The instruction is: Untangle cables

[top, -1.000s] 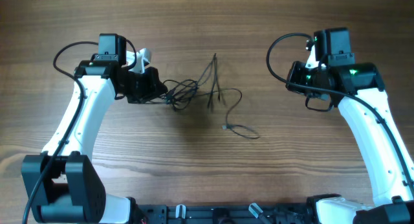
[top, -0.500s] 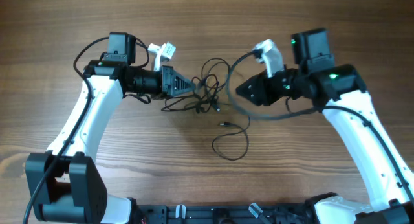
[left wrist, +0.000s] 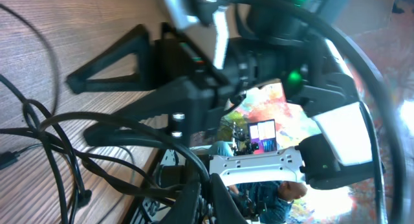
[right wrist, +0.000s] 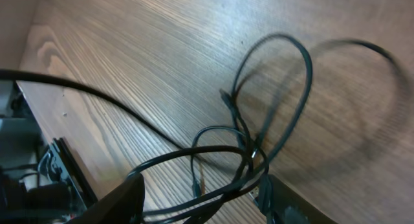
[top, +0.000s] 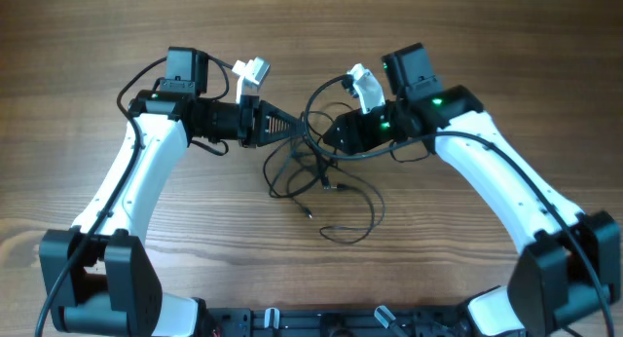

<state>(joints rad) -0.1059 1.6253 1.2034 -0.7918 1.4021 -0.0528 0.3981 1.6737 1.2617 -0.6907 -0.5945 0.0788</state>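
The cables (top: 321,186) are a tangle of thin black cords on the wooden table between the two arms, with a loose loop trailing toward the front (top: 350,220). My left gripper (top: 295,126) points right and is shut on strands at the tangle's upper left. In the left wrist view its fingers (left wrist: 210,195) pinch cords (left wrist: 58,153). My right gripper (top: 327,140) faces it from the right, open, a few centimetres away. In the right wrist view, looped cords (right wrist: 259,140) pass between its open fingers (right wrist: 200,204). It also shows in the left wrist view (left wrist: 81,111).
The wooden table (top: 487,45) extends on all sides. A thick black arm cable (top: 316,95) arcs over the tangle from the right wrist. A black rail (top: 321,322) runs along the front edge.
My right arm has swung left to the tangle and now faces the left gripper. My left gripper has shifted right with the cords. The tangle has spread toward the front.
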